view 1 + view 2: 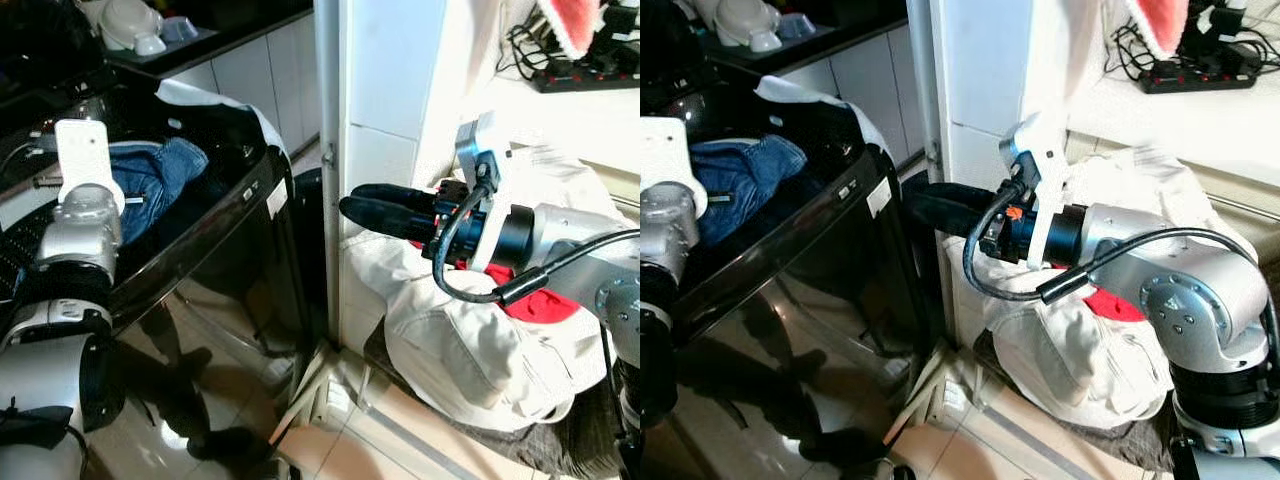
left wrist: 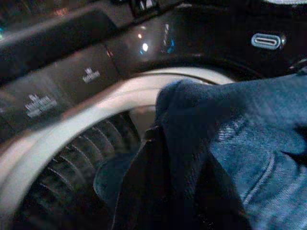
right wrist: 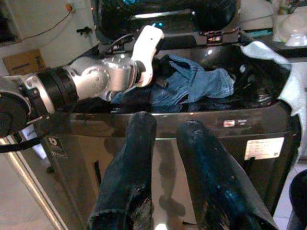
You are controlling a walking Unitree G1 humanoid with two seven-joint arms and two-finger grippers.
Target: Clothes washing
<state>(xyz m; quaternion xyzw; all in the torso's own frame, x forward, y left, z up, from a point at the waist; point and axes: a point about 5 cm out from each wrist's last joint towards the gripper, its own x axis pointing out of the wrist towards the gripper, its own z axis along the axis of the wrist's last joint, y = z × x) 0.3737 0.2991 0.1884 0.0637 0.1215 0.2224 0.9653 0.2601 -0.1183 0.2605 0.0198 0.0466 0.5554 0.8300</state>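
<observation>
Blue jeans heaped in the open top-load washing machine, both arms beside it.

The left pincer (image 3: 156, 72) reaches into the washing machine (image 1: 230, 250), its fingers buried among the blue jeans (image 1: 155, 180), so I cannot tell their state. Right of the machine, past the white wall corner (image 1: 335, 150), the right pincer (image 3: 168, 163) hangs empty, fingers narrowly apart, over a cream garment (image 1: 460, 350) piled there.
</observation>
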